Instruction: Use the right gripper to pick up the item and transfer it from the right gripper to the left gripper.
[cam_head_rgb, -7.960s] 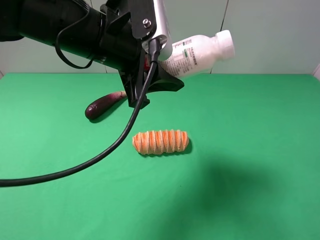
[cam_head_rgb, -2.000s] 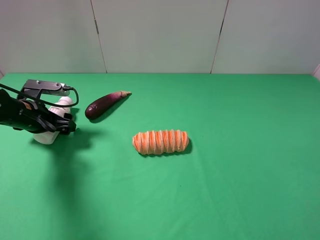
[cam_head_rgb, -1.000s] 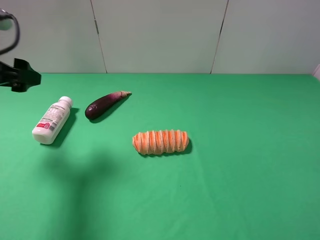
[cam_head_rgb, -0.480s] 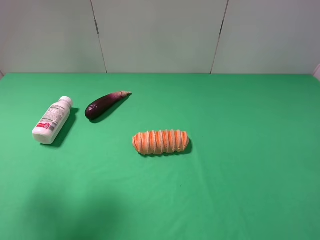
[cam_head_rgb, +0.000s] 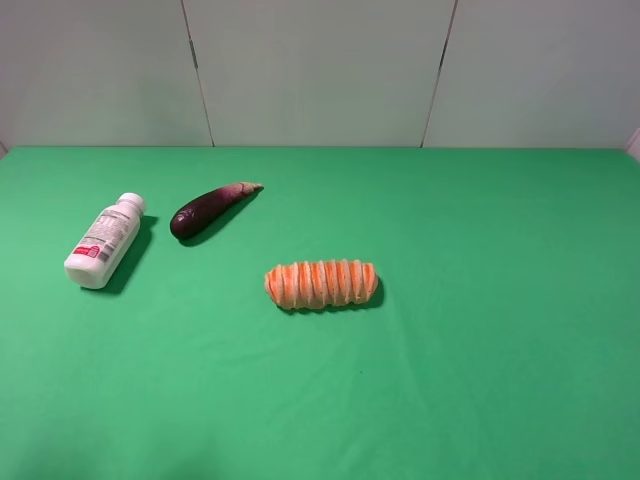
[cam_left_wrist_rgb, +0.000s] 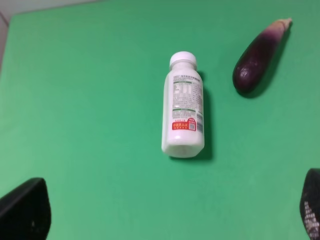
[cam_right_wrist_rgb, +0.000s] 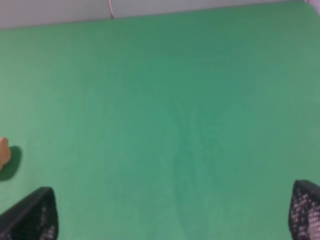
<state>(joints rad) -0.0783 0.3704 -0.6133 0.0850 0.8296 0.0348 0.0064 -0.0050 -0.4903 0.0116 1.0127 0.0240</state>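
Seen from the high camera, the green table carries three things and neither arm is in that view. The item, a small white bottle with a white cap and a grey-and-red label, lies on its side toward nine o'clock of the table, cap pointing toward one o'clock, resting free on the cloth. The purple eggplant lies near it on the three o'clock side, apart from it, its pale stem end aimed toward two o'clock. The orange-striped ridged roll sits near the table's middle, well apart from the bottle. In the left wrist view the left gripper shows two black fingertips at the far edges of the picture, spread wide and holding nothing; the bottle and the eggplant lie on the cloth beyond them, untouched. In the right wrist view the right gripper also stands wide and empty, its fingertips over bare green cloth, with a sliver of the roll at the picture's edge.
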